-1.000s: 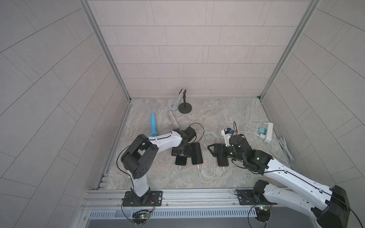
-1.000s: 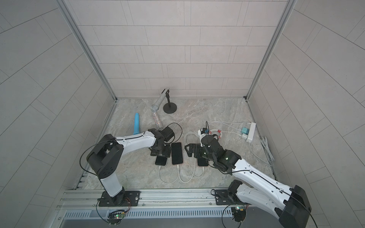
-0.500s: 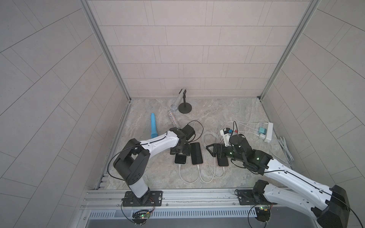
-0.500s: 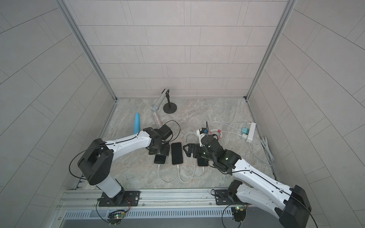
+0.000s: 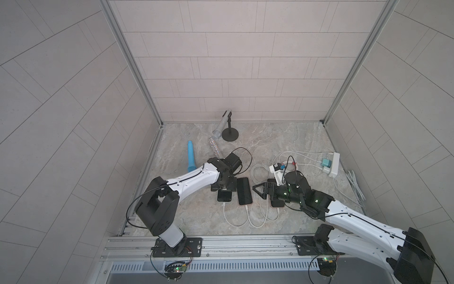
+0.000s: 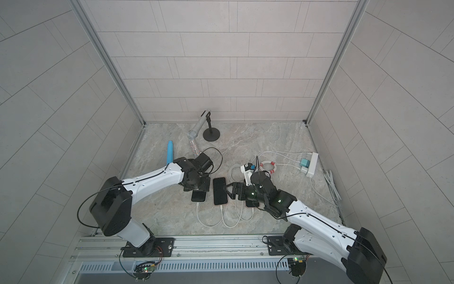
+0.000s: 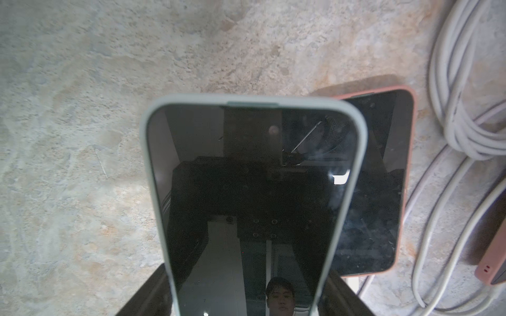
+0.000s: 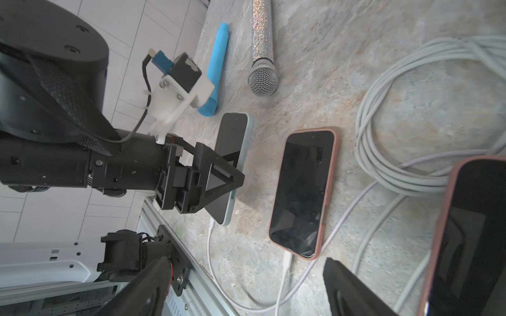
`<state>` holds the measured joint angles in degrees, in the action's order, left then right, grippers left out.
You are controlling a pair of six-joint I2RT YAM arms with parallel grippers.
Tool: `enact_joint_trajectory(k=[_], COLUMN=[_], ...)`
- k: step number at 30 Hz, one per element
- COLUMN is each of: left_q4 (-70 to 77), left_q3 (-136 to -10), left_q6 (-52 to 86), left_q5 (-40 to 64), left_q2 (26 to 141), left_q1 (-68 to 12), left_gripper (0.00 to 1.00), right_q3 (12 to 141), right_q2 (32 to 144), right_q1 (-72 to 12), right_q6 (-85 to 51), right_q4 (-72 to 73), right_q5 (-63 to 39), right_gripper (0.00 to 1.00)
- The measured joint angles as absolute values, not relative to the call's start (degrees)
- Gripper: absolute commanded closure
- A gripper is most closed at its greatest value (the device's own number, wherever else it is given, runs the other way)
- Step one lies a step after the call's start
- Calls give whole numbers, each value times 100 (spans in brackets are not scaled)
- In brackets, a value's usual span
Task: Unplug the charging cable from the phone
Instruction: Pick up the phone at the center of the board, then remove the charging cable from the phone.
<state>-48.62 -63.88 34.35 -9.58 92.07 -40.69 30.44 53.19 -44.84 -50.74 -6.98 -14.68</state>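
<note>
The right gripper hangs wide open and empty. Just ahead of it lies a pink-cased phone. Further ahead and to one side, the white plug sits in the near end of the pale-cased phone. The left gripper clamps that phone by its long edges, tilted. The right gripper should probably pinch the stiff plug, not the cable, and pull straight along the phone's length.

The pale-green-cased phone, screen dark, is tilted up at its top end; a white charging cable seemingly sits plugged into its bottom end.
</note>
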Motion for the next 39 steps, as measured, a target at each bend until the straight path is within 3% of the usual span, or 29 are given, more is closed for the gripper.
enact_joint_trajectory(k=[22,33,39], left_q4=[-4890,-4890,-4890], left_q3=[-6423,-6425,-6425], left_q6=[3607,3653,3664], left_q5=[-825,-694,-637], left_q2=[9115,8997,8997], left_q1=[-3988,-3988,-3988], left_gripper=[100,100,100], right_q3=[2425,2427,2451], right_q2=[6366,7387,7940], right_q1=[-5072,-5402,-5714], right_q6=[-5712,-6093,-6182], right_q4=[1144,2196,2751], right_q5=[-1957,-2082,-2034], right_gripper=[9,14,21])
